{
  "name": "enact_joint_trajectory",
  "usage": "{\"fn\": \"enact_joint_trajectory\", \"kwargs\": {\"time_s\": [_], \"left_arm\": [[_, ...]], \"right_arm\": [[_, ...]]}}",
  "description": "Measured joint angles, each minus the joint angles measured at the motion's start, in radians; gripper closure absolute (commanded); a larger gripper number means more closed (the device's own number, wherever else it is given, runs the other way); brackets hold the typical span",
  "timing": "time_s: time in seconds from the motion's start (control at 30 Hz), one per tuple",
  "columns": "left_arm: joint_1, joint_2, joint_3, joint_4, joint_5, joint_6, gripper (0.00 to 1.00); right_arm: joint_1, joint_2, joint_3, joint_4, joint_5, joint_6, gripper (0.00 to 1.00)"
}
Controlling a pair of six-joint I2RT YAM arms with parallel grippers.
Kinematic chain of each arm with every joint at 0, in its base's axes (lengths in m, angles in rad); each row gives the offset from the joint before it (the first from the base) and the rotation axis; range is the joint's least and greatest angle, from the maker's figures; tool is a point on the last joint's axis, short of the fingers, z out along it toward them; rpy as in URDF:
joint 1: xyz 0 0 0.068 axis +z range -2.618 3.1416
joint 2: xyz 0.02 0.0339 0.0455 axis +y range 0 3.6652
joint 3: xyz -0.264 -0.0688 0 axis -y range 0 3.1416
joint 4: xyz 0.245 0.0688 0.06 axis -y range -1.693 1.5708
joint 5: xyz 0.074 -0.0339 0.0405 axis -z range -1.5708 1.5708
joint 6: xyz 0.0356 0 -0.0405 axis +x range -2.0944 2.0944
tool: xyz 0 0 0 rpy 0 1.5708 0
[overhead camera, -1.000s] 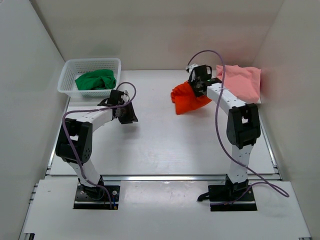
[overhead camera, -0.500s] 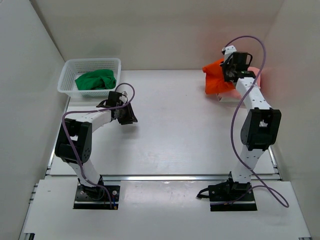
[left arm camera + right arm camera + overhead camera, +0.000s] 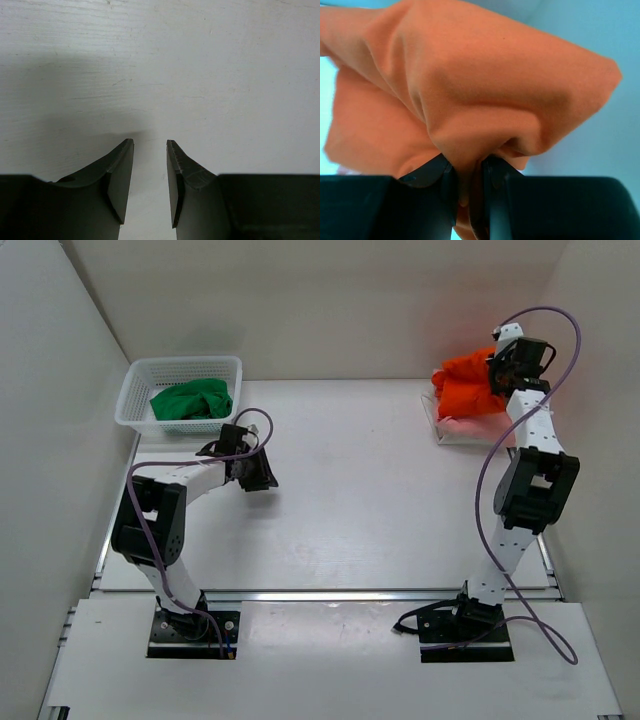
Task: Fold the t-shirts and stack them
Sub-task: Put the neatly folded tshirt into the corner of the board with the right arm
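Note:
My right gripper (image 3: 497, 370) is shut on a fold of the orange-red t-shirt (image 3: 468, 387) and holds it bunched above the pale pink t-shirt (image 3: 470, 427) at the back right. In the right wrist view the orange-red cloth (image 3: 470, 95) fills the frame, pinched at my right gripper (image 3: 469, 172). The green t-shirt (image 3: 191, 398) lies crumpled in the white mesh basket (image 3: 140, 375) at the back left. My left gripper (image 3: 256, 478) hovers low over the bare table, slightly open and empty, as the left wrist view shows (image 3: 150, 150).
White walls close in the table on the left, back and right. The right arm is stretched far toward the back right corner. The basket stands against the left wall just behind my left gripper.
My right gripper has carried the orange-red t-shirt from the table's middle right up and back to the right, over the pink t-shirt. The left arm has barely moved.

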Motion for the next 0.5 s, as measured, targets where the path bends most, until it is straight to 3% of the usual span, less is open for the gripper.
{"fn": "enact_joint_trajectory", "kwargs": {"time_s": [0.17,0.23,0.27,0.5], "left_arm": [[-0.005,0.012,-0.002,0.000,0.000,-0.001,0.56],[-0.006,0.016,-0.002,0.000,-0.001,-0.001,0.55],[-0.006,0.018,-0.002,0.000,-0.001,0.000,0.54],[-0.022,0.024,-0.009,0.008,-0.007,0.007,0.54]], "right_arm": [[-0.035,0.122,0.065,0.001,0.006,-0.001,0.99],[-0.034,0.173,0.079,0.006,0.040,-0.010,0.84],[-0.029,0.198,0.089,0.013,0.062,-0.015,0.67],[0.021,0.261,0.110,0.102,0.232,-0.034,0.52]]}}
